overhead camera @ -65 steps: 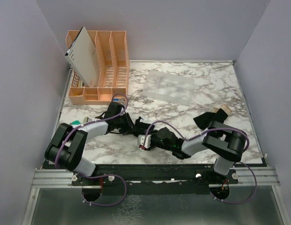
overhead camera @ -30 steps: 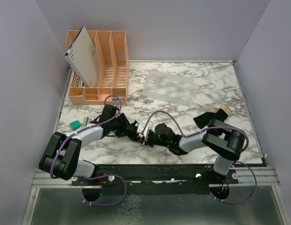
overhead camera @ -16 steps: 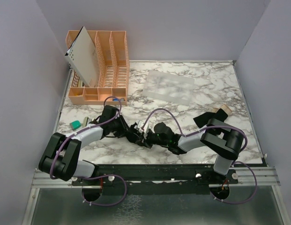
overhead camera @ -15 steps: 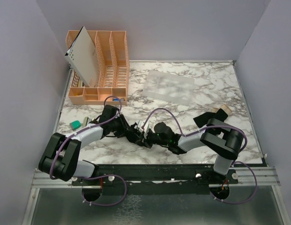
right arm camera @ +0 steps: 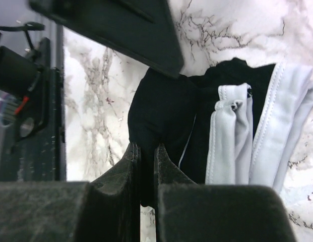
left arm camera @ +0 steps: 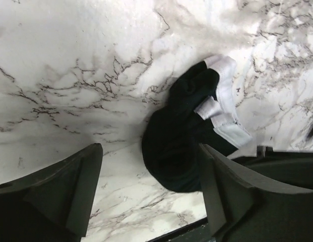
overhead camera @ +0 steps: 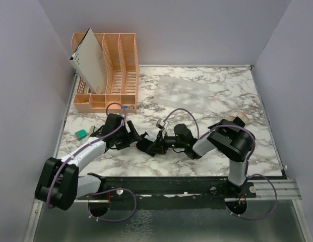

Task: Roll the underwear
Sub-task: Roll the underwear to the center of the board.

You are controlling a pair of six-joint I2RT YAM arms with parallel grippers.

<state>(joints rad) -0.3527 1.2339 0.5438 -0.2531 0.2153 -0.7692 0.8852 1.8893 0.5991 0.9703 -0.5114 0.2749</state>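
Observation:
A black underwear (overhead camera: 145, 146) with a white waistband (left arm camera: 222, 107) lies bunched on the marble between the two arms. In the left wrist view it is a dark rolled lump (left arm camera: 179, 151) just ahead of my left gripper (left arm camera: 151, 194). That gripper stands open and holds nothing. My right gripper (right arm camera: 146, 164) is shut on a fold of the black underwear (right arm camera: 161, 111), beside the white band (right arm camera: 237, 136). From above, the left gripper (overhead camera: 134, 137) and right gripper (overhead camera: 156, 145) flank the bundle. A second black underwear with a tan band (overhead camera: 241, 119) lies at the right, partly behind the right arm.
An orange divided rack (overhead camera: 116, 70) holding a grey sheet (overhead camera: 89, 60) stands at the back left. A frosted flat mat (overhead camera: 182, 94) lies at the back middle. A small teal object (overhead camera: 81, 133) sits near the left edge. The table's near edge (left arm camera: 176, 229) runs close under the bundle.
My left gripper has opened and drawn back left off the bundle. The right arm has folded, its elbow swinging up, with its gripper still on the cloth.

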